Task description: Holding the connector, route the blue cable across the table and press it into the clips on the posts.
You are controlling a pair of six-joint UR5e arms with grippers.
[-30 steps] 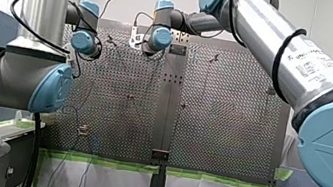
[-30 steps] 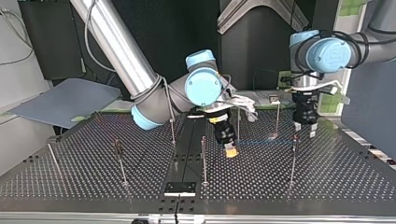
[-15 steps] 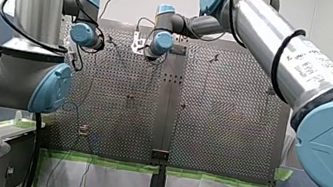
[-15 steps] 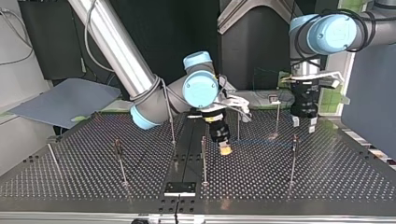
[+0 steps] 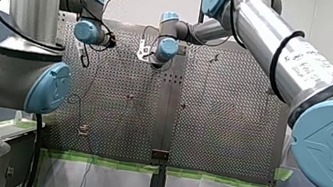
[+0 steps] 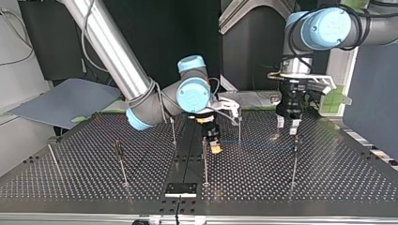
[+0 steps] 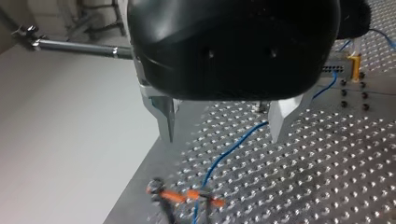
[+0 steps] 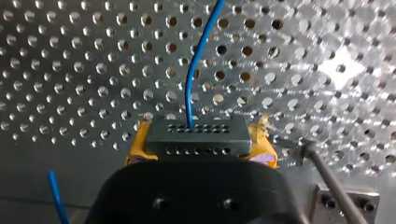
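- The connector (image 8: 195,135), a dark grey block with rows of small holes, sits clamped between the yellow pads (image 8: 137,148) of my right gripper (image 6: 215,147). You see it held just above the perforated table (image 6: 328,178), near the middle strip in the top view.
- The blue cable (image 8: 191,74) leaves the connector's upper face and runs ahead of the gripper over the holes.
- In the top view the cable stretches low over the table from the right gripper towards the post (image 6: 294,164) at the view's right.
- In the left wrist view the cable passes under the gap between the fingers and reaches an orange clip (image 7: 182,196) on a post top. You cannot tell whether it is seated there.
- My left gripper (image 7: 225,122) hangs above the cable with its metal fingers (image 7: 166,116) spread wide, gripping nothing and clear of the table.
- A second short length of blue cable shows beside the right gripper's body in the right wrist view.
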